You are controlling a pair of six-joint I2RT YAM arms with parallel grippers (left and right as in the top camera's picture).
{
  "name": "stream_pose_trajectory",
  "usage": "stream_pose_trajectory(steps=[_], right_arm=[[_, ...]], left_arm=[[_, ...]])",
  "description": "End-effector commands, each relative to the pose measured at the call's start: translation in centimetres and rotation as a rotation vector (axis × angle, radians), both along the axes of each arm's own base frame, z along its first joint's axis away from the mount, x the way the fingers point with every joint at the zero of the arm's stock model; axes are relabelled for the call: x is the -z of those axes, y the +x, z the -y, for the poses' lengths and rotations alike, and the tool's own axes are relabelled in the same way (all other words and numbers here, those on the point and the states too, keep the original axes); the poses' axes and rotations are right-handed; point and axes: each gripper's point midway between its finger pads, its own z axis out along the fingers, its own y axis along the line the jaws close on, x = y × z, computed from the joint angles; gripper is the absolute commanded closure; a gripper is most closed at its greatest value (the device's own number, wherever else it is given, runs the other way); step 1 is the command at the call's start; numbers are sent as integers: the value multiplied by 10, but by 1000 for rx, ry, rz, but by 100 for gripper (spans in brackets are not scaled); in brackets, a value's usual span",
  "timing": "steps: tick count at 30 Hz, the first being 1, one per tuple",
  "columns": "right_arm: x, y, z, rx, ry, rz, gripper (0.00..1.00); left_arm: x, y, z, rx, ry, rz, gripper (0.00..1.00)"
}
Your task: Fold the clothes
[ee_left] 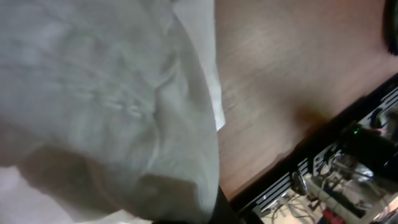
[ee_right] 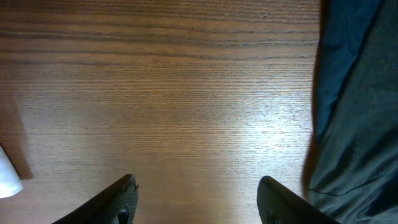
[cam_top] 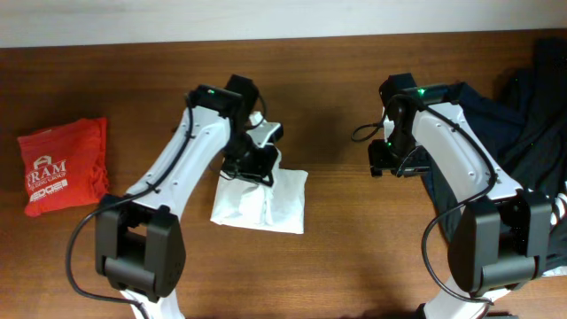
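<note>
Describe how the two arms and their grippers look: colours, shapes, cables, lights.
The left arm and right arm have white rounded shells between chunky black joints and bases. A green light glows near the right wrist. Thin black cables loop alongside. The right gripper has dark, blunt fingers; the left gripper looks black, fingers unseen.

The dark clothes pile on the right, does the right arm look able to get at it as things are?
Probably yes: the right gripper hangs open over the table right beside the dark clothes, nothing between them.
</note>
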Motion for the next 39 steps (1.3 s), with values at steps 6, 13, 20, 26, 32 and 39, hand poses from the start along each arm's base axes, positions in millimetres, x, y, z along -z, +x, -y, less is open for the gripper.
stream_pose_trajectory(steps=[6, 13, 20, 26, 32, 39], right_arm=[[-1, -1, 3, 1, -15, 7, 35], [-2, -2, -23, -111, 146, 0, 34], [-27, -9, -120, -380, 614, 57, 34], [-10, -24, -169, -469, 613, 5, 34], [30, -40, -199, -542, 602, -95, 36], [79, -28, -222, -592, 598, -81, 35]], left_arm=[[28, -20, 43, 150, 55, -9, 54], [-61, 52, 27, 84, -95, 277, 49], [-19, 93, -63, -156, 6, 204, 39], [79, 69, -89, -120, 174, 22, 43], [113, 73, -138, -201, 450, 9, 48], [111, 67, -155, -341, 461, -61, 39]])
